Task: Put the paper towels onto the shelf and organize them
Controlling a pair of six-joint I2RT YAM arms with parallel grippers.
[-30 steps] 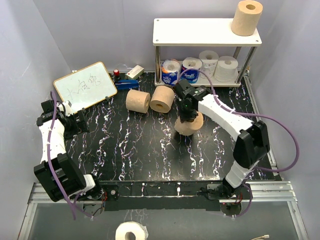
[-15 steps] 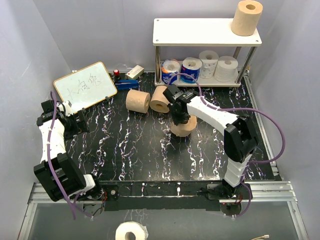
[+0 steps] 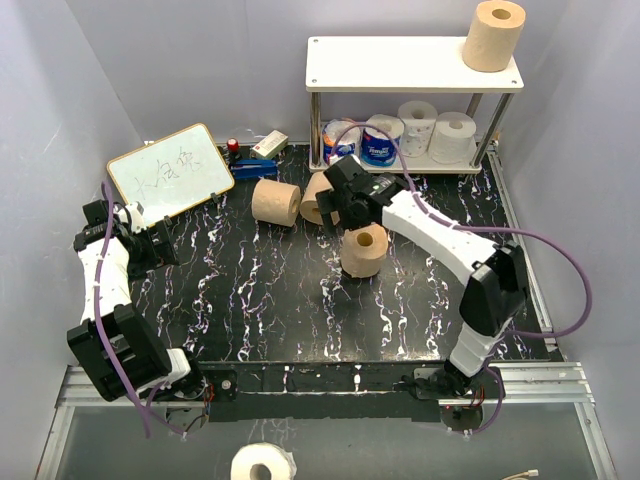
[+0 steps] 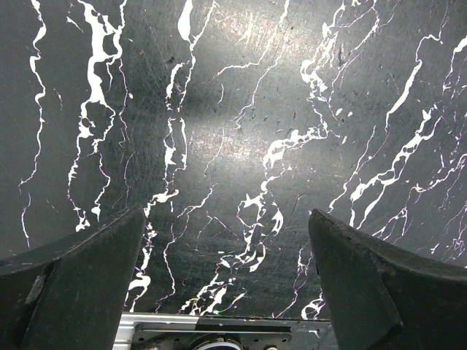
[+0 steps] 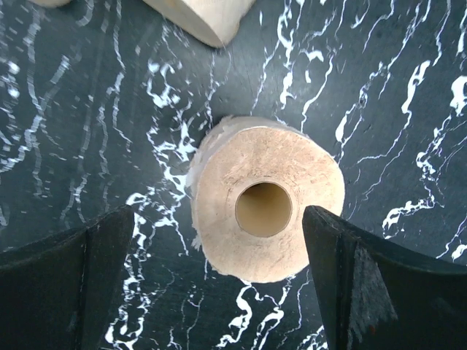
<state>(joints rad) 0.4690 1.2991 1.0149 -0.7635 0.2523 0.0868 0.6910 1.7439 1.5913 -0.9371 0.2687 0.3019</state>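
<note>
A tan paper towel roll [image 3: 364, 250] stands on end mid-table, its hollow core up; in the right wrist view this roll [image 5: 306, 175] sits below and between my spread fingers, touching neither. My right gripper [image 3: 340, 210] [image 5: 217, 211] is open and hovers just behind the roll. Two more tan rolls [image 3: 275, 202] [image 3: 312, 197] lie on their sides beyond it, the second partly hidden by the gripper. On the shelf [image 3: 400, 65], a tan roll [image 3: 494, 35] stands on the top board; blue-wrapped rolls [image 3: 380, 140] and white rolls [image 3: 452, 137] fill the lower tier. My left gripper [image 3: 150, 245] [image 4: 226, 215] is open over bare table.
A framed whiteboard [image 3: 172, 170] leans at the back left, with a red item [image 3: 233, 146], a blue tool [image 3: 255, 168] and a small white box [image 3: 270, 145] beside it. A white roll [image 3: 262, 463] lies below the table's near edge.
My right gripper has opened and let go of the tan roll, which now stands upright on the table; the gripper has drawn up and back. The left arm has not moved.
</note>
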